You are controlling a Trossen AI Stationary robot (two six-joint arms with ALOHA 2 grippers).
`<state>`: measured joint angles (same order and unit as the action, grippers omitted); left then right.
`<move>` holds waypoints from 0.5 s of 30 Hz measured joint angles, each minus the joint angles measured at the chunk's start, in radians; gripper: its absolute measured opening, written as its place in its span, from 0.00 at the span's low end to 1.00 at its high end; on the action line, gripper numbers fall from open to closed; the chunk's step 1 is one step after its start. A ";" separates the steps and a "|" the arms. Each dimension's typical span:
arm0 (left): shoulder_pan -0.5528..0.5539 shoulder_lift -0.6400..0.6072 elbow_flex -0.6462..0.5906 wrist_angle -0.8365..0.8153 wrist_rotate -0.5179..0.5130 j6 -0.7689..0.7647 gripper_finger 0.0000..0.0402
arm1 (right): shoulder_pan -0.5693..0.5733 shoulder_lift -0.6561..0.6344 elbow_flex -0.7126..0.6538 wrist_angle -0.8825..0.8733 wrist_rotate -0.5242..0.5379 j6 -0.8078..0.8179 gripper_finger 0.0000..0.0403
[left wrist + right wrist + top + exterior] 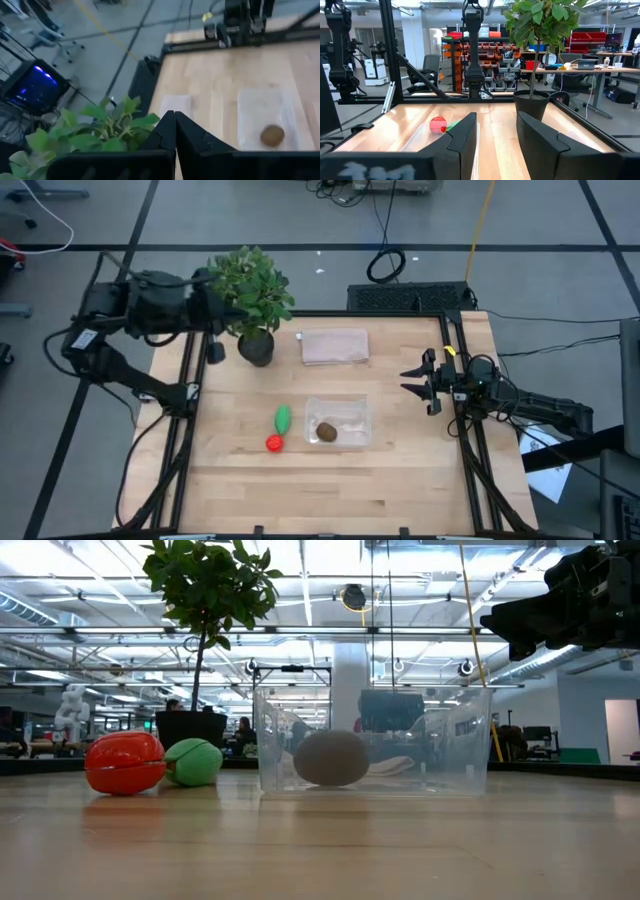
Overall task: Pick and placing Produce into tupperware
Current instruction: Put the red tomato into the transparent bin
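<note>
I count one of three done: the brown kiwi [327, 431] lies inside the tupperware [352, 409] mid-tabletop. The green piece [283, 418] and red piece [274, 443] wait just left of it. My right end effector [418, 380] hovers parted and empty at the right edge; the left end effector [175, 131] is closed, empty.
</note>
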<state>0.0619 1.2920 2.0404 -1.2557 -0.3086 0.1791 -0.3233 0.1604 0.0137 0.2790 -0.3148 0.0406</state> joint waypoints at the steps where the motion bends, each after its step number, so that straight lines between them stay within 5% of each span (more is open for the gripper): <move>1: 0.003 -0.024 -0.035 0.031 0.000 0.000 0.00 | 0.000 0.000 0.000 0.000 0.000 0.000 0.33; 15: 0.007 -0.310 -0.685 0.693 0.147 0.030 0.00 | 0.000 0.000 0.000 0.000 0.000 0.002 0.33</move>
<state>0.0689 0.9824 1.3558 -0.5629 -0.1617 0.2095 -0.3233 0.1604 0.0136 0.2790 -0.3149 0.0422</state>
